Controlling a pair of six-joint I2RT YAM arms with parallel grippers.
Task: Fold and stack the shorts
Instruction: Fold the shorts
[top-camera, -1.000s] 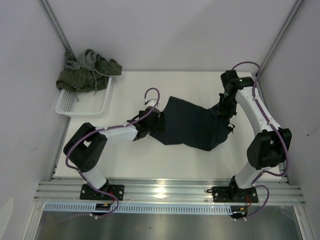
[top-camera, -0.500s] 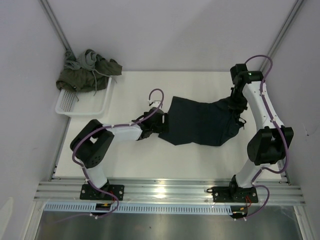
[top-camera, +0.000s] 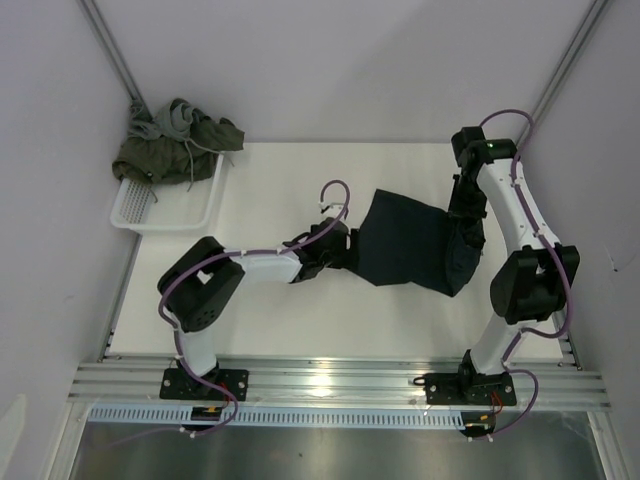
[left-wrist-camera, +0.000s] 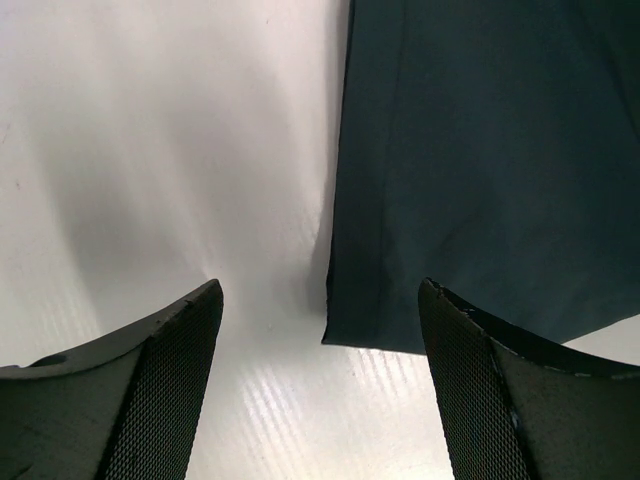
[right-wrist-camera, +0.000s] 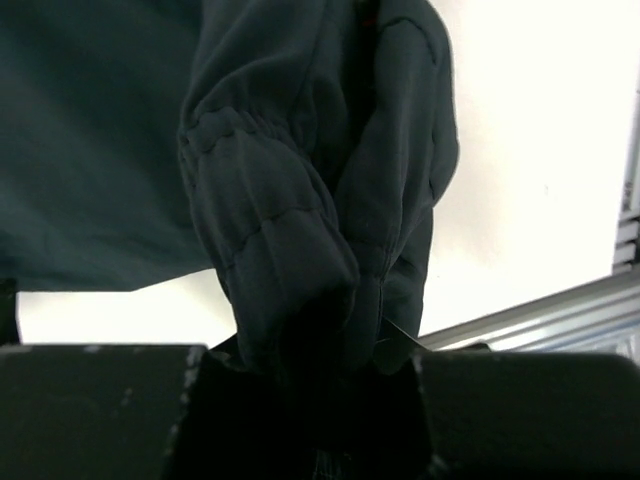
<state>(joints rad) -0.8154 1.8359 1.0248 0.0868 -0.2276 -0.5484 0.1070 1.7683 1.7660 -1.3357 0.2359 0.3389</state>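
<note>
Clutter first: a white plastic mesh basket (top-camera: 190, 205) sits on the white table (top-camera: 280, 320). Olive green shorts (top-camera: 185, 150) are heaped over its far rim and crumpled against the wall. A paler grey cloth (top-camera: 145, 125) seems tangled into that heap, probably the grey shorts, though the overhead view is too small to be sure.

Well to the right of the basket lie the navy shorts (top-camera: 410, 245), smooth and flat on the side facing the basket and bunched on the far side. Between basket and navy shorts, the left gripper (top-camera: 345, 250) hangs low with its jaws spread wide. Its dark, mesh-textured fingers (left-wrist-camera: 150, 380) frame the shorts' straight stitched hem corner and bare table, touching no cloth.

On the side of the shorts farthest from the basket, the right gripper (top-camera: 468, 225) is clamped on a lifted wad of navy fabric. In the right wrist view, gathered elastic waistband folds hang down and bury the fingertips completely. The right arm's links also cover part of that edge from above.
</note>
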